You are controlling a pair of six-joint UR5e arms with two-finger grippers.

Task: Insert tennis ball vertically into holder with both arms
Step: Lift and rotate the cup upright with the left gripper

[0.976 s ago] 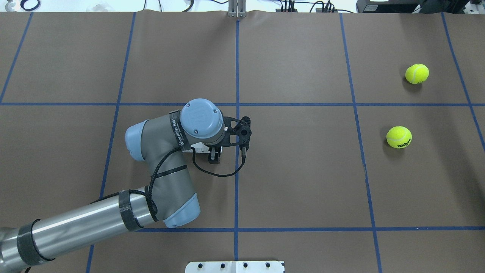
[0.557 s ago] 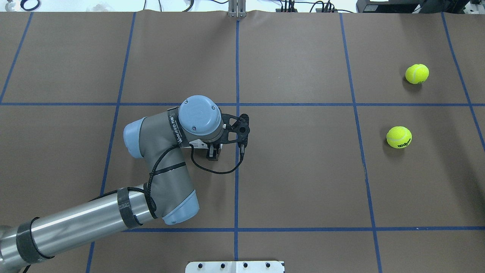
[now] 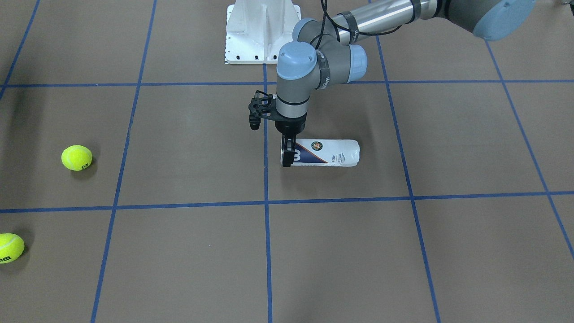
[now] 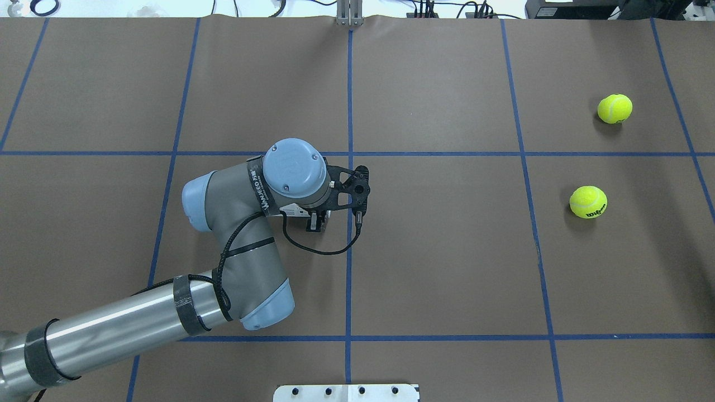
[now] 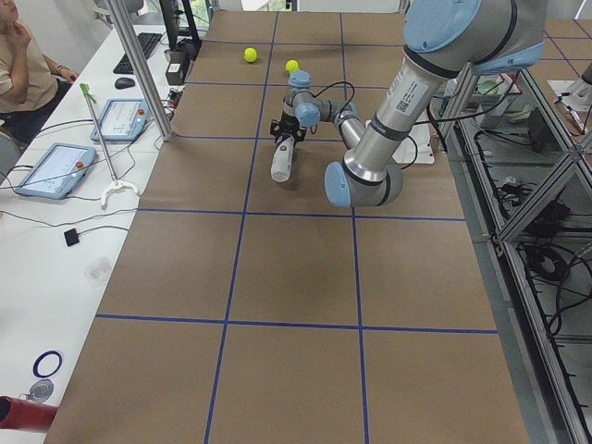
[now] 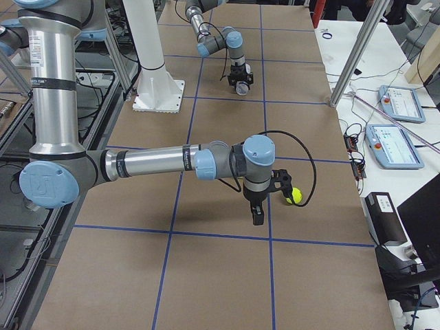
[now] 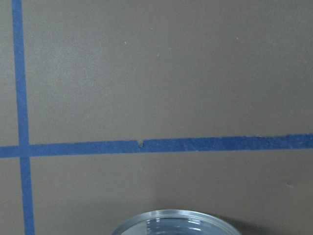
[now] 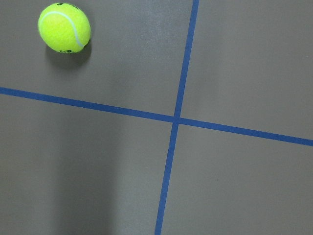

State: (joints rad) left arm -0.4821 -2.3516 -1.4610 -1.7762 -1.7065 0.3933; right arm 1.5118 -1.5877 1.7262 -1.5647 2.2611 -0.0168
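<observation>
The holder [image 3: 327,153], a clear tube with a navy-and-white label, lies on its side near the table's middle. My left gripper [image 3: 287,152] points straight down over its rimmed end, with one black finger in front of the tube wall. Whether the fingers press on the tube does not show. The left wrist view catches only the holder's rim [image 7: 171,221] at the bottom edge. Two tennis balls [image 4: 614,108] [image 4: 588,201] rest far right. My right gripper [image 6: 257,214] hangs beside a ball [image 6: 295,196]; I cannot tell whether it is open or shut. In the right wrist view a ball [image 8: 64,28] sits at the upper left.
The white pedestal base [image 3: 262,31] stands at the robot's edge of the table. Blue tape lines [image 4: 349,251] grid the brown surface. A person [image 5: 18,55] sits at a side bench with tablets [image 5: 118,118] beyond the table's far edge.
My left wrist has shifted slightly toward the table's far side and a touch left over the holder. The tennis balls have stayed put.
</observation>
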